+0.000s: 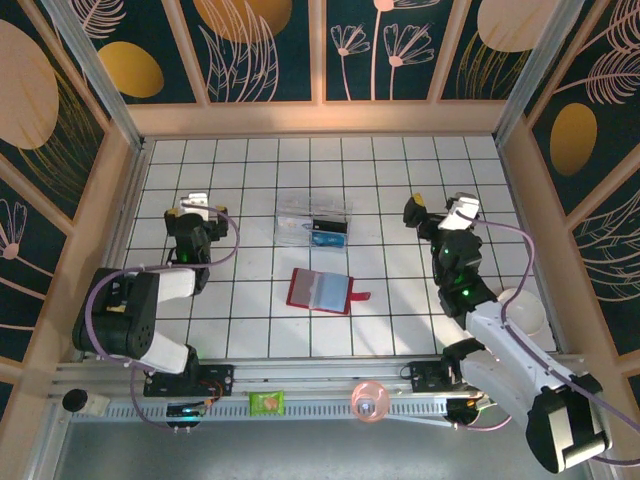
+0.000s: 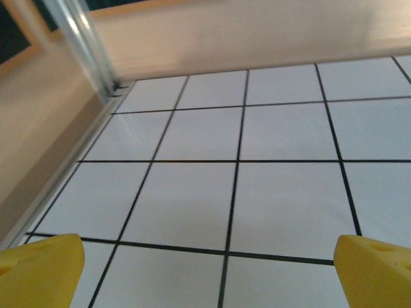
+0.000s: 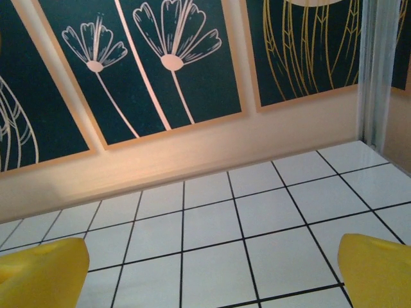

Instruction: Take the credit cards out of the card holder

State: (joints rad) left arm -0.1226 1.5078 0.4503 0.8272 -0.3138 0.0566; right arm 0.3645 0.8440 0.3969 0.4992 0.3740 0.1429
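The red card holder (image 1: 322, 290) lies open on the tiled table near the middle, its grey-blue plastic sleeves facing up and its red snap tab pointing right. I cannot make out single credit cards in the sleeves. My left gripper (image 1: 193, 208) hangs at the left of the table, well away from the holder. Its yellow fingertips (image 2: 40, 273) stand wide apart over bare tiles, so the left gripper (image 2: 209, 273) is open and holds nothing. My right gripper (image 1: 437, 212) is at the right, also open, and yellow fingertips (image 3: 42, 274) frame bare tiles around the right gripper (image 3: 212, 273).
A clear plastic box (image 1: 314, 225) with dark and blue cards inside stands just behind the holder. A white bowl (image 1: 524, 312) sits at the right edge. A green packet (image 1: 267, 402) and a pink round object (image 1: 368, 399) rest on the front rail. Wooden walls enclose the table.
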